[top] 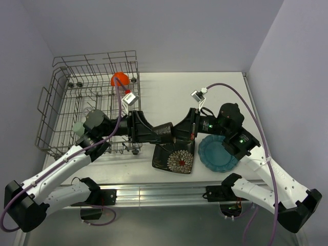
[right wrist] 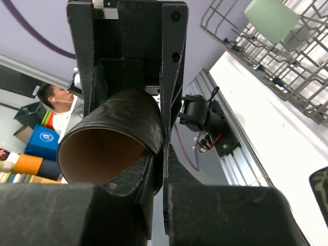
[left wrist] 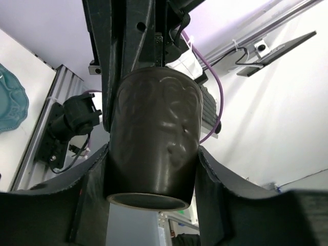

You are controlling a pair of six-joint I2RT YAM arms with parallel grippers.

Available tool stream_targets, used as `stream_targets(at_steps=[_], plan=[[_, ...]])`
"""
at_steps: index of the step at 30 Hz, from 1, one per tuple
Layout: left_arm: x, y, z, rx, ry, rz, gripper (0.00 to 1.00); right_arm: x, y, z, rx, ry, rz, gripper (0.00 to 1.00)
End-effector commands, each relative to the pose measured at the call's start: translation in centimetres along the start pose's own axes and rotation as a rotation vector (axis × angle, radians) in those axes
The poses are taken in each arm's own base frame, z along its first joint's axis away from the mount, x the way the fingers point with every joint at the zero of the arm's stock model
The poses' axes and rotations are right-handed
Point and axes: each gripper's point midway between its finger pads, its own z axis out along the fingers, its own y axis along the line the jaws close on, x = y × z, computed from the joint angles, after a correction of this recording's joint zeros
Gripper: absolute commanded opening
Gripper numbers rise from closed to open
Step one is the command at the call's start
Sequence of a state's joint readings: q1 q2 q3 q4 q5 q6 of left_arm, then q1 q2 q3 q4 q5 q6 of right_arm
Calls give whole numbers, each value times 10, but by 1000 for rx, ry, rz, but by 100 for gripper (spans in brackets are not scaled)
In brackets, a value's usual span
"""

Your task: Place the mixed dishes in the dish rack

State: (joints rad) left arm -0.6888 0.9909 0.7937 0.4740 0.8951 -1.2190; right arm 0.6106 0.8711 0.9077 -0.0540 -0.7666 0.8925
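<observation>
mug near rack edge: right jaws pinch rim; left jaws flank, grip unclear.

No word or number can be read anywhere. Left of the mug, a blue bin bears a round white emblem, too blurred to read.

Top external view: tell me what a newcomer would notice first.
Both arms meet mid-table over a small dark mug: the right claw pinches its wall while the left claw hugs its sides. At far left, the dish rack holds an orange bowl at its far right corner. A black flowered plate and a teal plate lie on the table nearer the bases.
</observation>
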Motion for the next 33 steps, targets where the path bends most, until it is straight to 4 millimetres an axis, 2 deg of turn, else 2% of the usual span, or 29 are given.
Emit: stream_targets(at_steps=[1, 2, 3, 4, 5, 6, 7, 8, 9, 10, 11, 12, 13, 14, 15, 16, 17, 18, 19, 20, 21, 23, 25, 26, 30, 31, 33], plan=[[-16, -29, -1, 30, -52, 105, 0, -6, 6, 1, -30, -15, -30, 3], [-17, -29, -3, 18, -60, 112, 0, -7, 7, 2, -34, -10, -35, 11], [-23, -27, -5, -1, -80, 139, 0, -6, 2, 3, -18, 2, -39, 24], [-24, -18, -8, -45, -87, 116, 0, -13, 3, 3, 7, -17, -51, 48], [-27, -18, -13, -66, -105, 141, 0, -15, -1, 3, 40, -26, -55, 55], [-39, -10, -23, -112, -143, 154, 0, -12, -15, 2, 107, -9, -47, 64], [-40, 1, -33, -175, -152, 118, 0, -22, -20, 0, 162, -51, -56, 84], [-44, 4, -44, -212, -171, 141, 0, -24, -26, -3, 201, -65, -60, 95], [-61, 14, -64, -279, -232, 157, 0, -23, -36, -8, 258, -66, -57, 100], [-57, 28, -79, -352, -227, 92, 0, -29, -45, -13, 307, -98, -59, 100], [-60, 36, -92, -413, -231, 132, 0, -30, -51, -16, 334, -108, -61, 100], [-79, 37, -114, -492, -293, 170, 0, -28, -58, -21, 366, -105, -58, 100], [-87, 44, -129, -574, -323, 177, 0, -31, -67, -25, 405, -125, -57, 100], [-92, 55, -155, -705, -339, 174, 0, -28, -73, -29, 436, -122, -60, 100], [-97, 62, -171, -794, -357, 173, 0, -27, -78, -31, 456, -122, -61, 100], [-108, 75, -200, -969, -424, 172, 0, -25, -81, -33, 470, -120, -63, 100], [-102, 90, -222, -1104, -399, 136, 0, -25, -84, -35, 486, -124, -66, 100], [-115, 82, -239, -1210, -439, 176, 0, -22, -89, -37, 506, -115, -63, 100], [-119, 83, -256, -1310, -461, 177, 0, -20, -92, -39, 521, -111, -63, 100], [-124, 88, -285, -1471, -491, 185, 0, -20, -95, -41, 542, -116, -66, 100], [-129, 81, -297, -1534, -513, 195, 0, -17, -98, -43, 559, -104, -68, 100], [-136, 81, -323, -1659, -539, 189, 0, -15, -101, -47, 581, -96, -78, 100], [-139, 86, -333, -1700, -538, 174, 0, -13, -101, -49, 584, -92, -85, 100], [-141, 89, -347, -1766, -553, 155, 0, -12, -99, -51, 579, -90, -92, 100], [-150, 95, -380, -1893, -582, 124, 0, -4, -101, -57, 587, -75, -116, 100], [-151, 104, -388, -1916, -567, 93, 0, -3, -102, -58, 592, -73, -122, 100], [-158, 103, -403, -1969, -570, 77, 0, 1, -105, -61, 605, -60, -132, 100]])
